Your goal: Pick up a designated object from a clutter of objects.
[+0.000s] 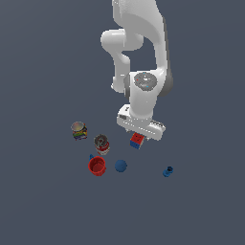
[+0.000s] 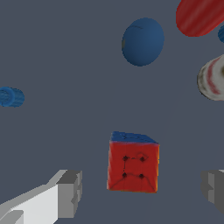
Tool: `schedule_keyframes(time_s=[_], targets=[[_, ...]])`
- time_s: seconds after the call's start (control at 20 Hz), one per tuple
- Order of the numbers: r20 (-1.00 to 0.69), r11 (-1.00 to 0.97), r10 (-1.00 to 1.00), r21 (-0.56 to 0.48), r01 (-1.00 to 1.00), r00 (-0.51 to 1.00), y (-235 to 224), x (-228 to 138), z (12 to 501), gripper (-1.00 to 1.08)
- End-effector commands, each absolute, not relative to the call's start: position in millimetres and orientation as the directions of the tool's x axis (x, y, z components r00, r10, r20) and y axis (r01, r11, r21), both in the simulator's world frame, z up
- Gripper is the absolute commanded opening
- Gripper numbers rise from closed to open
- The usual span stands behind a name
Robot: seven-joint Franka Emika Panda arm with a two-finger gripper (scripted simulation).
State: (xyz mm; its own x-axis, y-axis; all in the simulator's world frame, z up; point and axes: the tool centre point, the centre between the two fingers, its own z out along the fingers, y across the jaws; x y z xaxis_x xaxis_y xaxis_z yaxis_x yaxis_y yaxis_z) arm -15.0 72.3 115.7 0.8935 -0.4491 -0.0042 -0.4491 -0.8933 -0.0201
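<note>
Risk of a corner grip: the small hard-edged cube with red, blue and white faces point(image 2: 133, 162) sits between the spread grey fingers point(image 2: 70, 194) of the gripper point(image 2: 142, 192), untouched and slightly rotated, so closing may twist or eject it. In the exterior view it lies on the floor just under the hand. The smooth blue ball point(image 2: 142, 41) and glossy red mug point(image 2: 201, 15) stand apart, unlikely to interfere.

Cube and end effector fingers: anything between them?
No. In the wrist view the cube sits between the open fingers, bare floor on both sides.
</note>
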Motion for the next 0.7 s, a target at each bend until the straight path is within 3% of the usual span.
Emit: schedule_keyframes(time_s=[0.0,0.65], targets=[[-0.003,-0.878,-0.478,-0.013,-0.478,0.878,74.5,-20.9,102.4,1.0],[-0.001,-0.857,-0.515,0.0,-0.515,0.857,77.2,-30.4,81.6,1.0]])
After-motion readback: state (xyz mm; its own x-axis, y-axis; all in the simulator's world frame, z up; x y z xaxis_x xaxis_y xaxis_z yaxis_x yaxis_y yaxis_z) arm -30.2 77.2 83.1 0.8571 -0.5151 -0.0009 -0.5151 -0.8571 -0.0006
